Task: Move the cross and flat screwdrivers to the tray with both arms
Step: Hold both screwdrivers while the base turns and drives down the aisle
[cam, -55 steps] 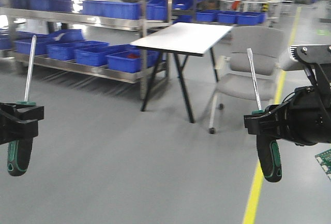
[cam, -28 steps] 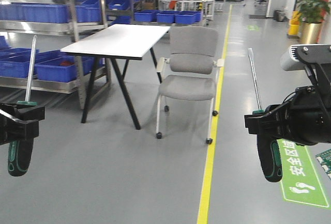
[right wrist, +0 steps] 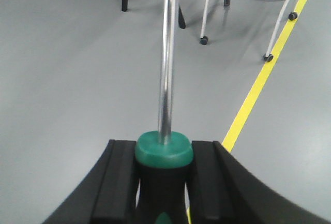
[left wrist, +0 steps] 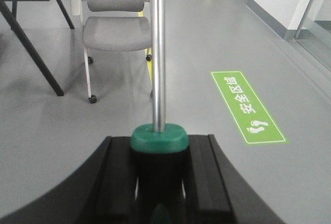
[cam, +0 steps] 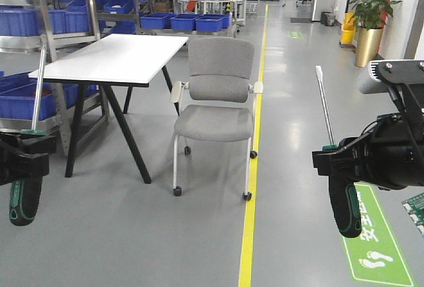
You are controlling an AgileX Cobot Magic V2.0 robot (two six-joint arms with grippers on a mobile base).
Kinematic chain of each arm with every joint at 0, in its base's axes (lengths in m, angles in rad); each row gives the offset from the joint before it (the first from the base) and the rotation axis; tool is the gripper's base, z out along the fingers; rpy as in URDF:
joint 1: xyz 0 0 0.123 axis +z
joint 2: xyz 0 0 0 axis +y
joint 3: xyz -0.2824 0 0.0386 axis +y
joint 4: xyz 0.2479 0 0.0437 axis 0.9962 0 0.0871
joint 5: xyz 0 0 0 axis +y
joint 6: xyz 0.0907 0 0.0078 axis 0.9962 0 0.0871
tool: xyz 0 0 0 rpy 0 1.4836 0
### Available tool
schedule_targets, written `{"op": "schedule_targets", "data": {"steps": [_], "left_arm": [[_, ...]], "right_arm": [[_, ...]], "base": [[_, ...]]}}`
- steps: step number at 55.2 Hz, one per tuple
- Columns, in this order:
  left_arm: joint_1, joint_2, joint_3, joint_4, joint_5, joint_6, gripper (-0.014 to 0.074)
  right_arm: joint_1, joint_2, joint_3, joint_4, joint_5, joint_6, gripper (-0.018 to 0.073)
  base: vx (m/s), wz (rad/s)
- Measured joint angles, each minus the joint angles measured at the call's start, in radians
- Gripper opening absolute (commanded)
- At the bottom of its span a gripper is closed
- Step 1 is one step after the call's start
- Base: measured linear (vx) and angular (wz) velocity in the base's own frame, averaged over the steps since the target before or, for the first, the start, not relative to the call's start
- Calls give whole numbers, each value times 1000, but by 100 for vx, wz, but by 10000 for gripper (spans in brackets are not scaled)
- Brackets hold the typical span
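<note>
Left gripper [cam: 30, 149]: jaws pressed against the neck of the left screwdriver [cam: 25, 202], just under its green collar. The handle hangs below the jaws and the steel shaft stands nearly upright above them. The left wrist view confirms this, with the collar seated between the two black fingers [left wrist: 116, 177] and no visible gap.

Right gripper [cam: 341, 162]: same hold on the right screwdriver [cam: 349, 211], with the handle below. The shaft leans slightly toward the robot's left.

Judgement: the grip at the neck keeps the heavy handle hanging as ballast, so each tool stays steady in carriage. It also keeps the long shafts clear of the arms. The tips are too small to tell cross from flat.

Beyond the grippers are open grey floor, a grey chair [cam: 215, 111], a white table [cam: 112, 58], a yellow floor line [cam: 250, 201] and a green floor marking [cam: 374, 234].

The tray is not in any view, so neither tool has been delivered.
</note>
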Motion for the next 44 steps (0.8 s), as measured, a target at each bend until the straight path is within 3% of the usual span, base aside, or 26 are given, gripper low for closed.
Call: {"op": "schedule_targets", "data": {"steps": [21, 44], "left_arm": [[-1, 0, 0, -1, 0, 0, 3], [-1, 0, 0, -1, 0, 0, 3]], "right_arm": [[0, 0, 0, -2, 2, 0, -8], [0, 0, 0, -2, 3, 0, -8]], "base": [[45, 8], [50, 54]]}}
